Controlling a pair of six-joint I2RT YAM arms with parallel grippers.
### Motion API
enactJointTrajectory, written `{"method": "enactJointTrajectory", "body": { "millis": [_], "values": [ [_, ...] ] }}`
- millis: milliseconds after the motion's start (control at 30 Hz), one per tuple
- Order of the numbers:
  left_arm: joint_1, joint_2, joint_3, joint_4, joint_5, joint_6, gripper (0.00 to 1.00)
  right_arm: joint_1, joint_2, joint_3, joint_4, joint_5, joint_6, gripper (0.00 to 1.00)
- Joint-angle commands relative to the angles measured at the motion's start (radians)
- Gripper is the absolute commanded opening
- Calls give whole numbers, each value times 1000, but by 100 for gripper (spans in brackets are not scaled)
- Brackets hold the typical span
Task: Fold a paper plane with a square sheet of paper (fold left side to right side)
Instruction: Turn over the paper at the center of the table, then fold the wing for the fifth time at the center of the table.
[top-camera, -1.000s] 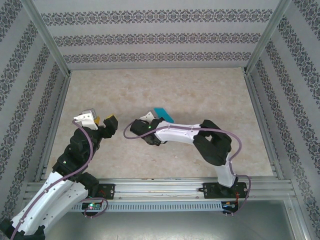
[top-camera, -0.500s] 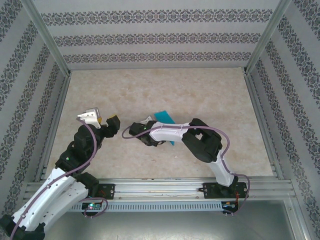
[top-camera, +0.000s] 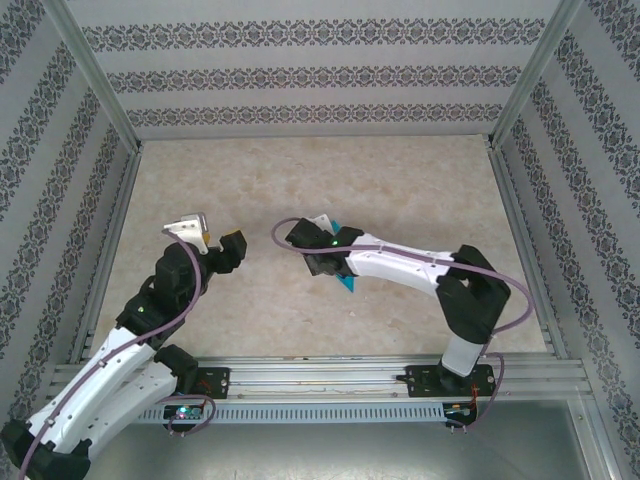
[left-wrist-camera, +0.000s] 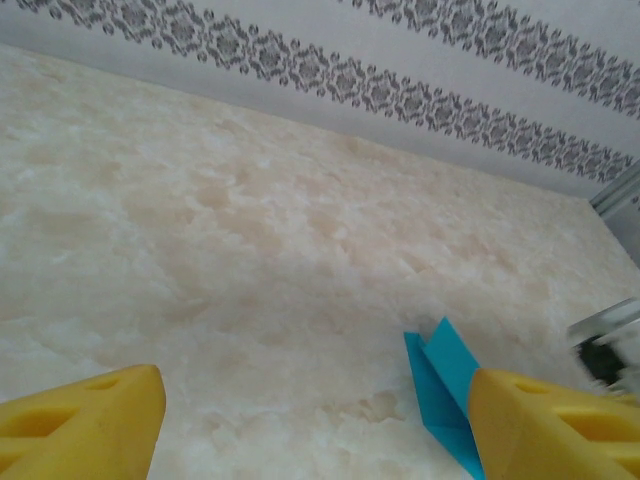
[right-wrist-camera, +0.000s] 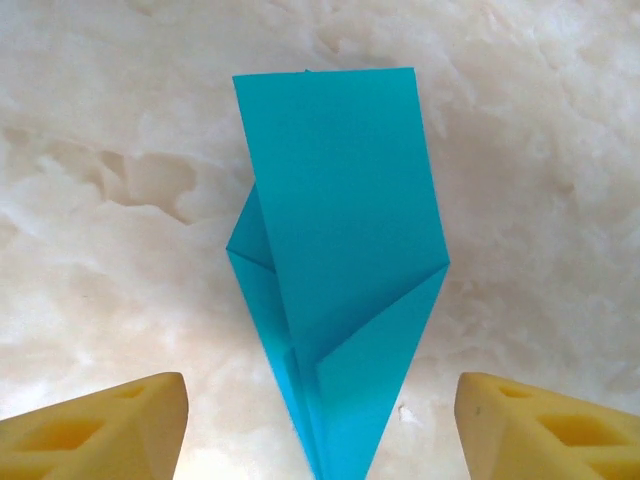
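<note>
arms (top-camera: 400, 265) – white shells, blk joints | cables (top-camera: 515, 272) – purple | fingers (right-wrist-camera: 100, 430) – yellow

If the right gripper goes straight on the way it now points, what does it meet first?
Probably the folded teal paper, lying on the table between its open fingers; depth is unclear.

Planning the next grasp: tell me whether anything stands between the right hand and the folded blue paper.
Nothing visible does. In the right wrist view the folded paper lies flat on the table, its pointed end reaching in between the jaws of the open right hand, with bare table on both sides.
</note>
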Motion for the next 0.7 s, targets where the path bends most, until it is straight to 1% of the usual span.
{"method": "enactJointTrajectory", "body": {
  "millis": [0, 133, 300, 467, 567, 667],
  "values": [
    [3, 61, 24, 59, 73, -20, 80, -24, -95, -68, 66, -89, 24, 79],
    [2, 192, 37, 123, 182, -67, 78, -75, -229, -175, 150, -170, 35, 88],
    [2, 362, 88, 126, 260, -159, 74, -166, -399, -359, 310, -292, 71, 97],
    [1, 513, 93, 238, 376, -261, 71, -323, -558, -573, 490, -466, 170, 98],
    [0, 621, 119, 289, 464, -294, 71, -407, -625, -658, 546, -543, 196, 98],
    [-3, 724, 150, 354, 542, -334, 69, -470, -672, -712, 577, -618, 196, 98]
  ]
}}
